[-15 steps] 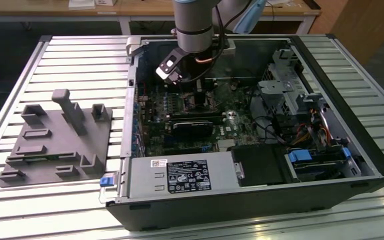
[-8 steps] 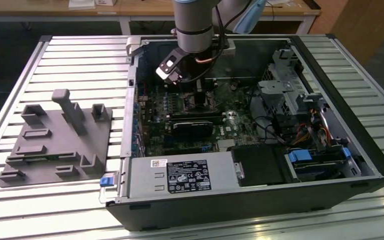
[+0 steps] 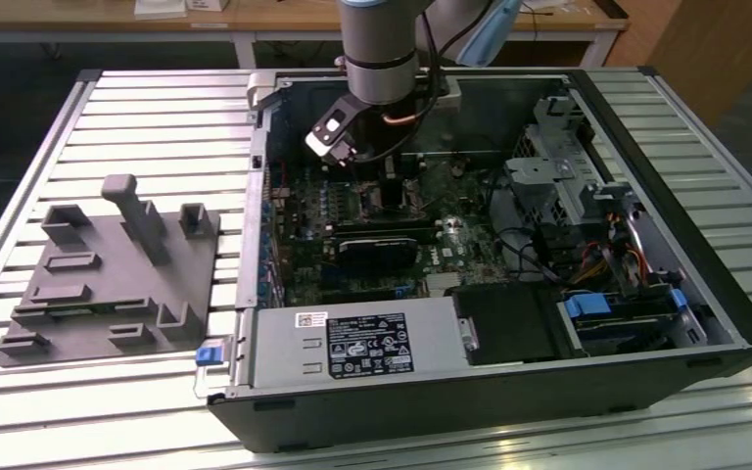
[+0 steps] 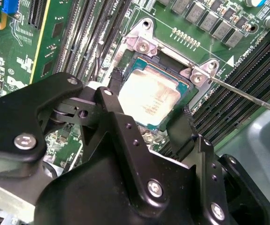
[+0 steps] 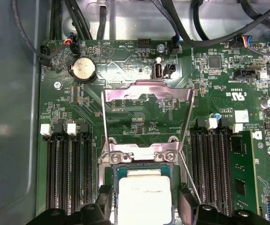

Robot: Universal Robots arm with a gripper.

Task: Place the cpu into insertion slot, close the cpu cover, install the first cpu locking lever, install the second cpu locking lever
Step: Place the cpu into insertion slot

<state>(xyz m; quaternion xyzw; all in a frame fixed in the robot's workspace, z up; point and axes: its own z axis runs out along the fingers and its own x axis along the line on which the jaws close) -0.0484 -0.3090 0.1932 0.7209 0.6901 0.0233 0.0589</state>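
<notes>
Cpu (image 4: pixel 149 93) between spread claw (image 4: pixel 150 99), cpu cover (image 5: pixel 120 93) open in first wrist view

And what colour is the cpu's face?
The cpu is pale silver-beige, clearest in the second wrist view.

A workshop or lab: an open computer case (image 3: pixel 481 416) on a slatted metal bench (image 3: pixel 154 108), wooden desks (image 3: pixel 278 20) behind.

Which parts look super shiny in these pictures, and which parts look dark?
In the second wrist view, light bounces off the cpu, so its metal face looks almost white; in the first wrist view, the open cpu cover gleams; in the exterior view, the slatted table glares bright along the picture's lower edge, while inside the computer case it is shadowy.
</notes>
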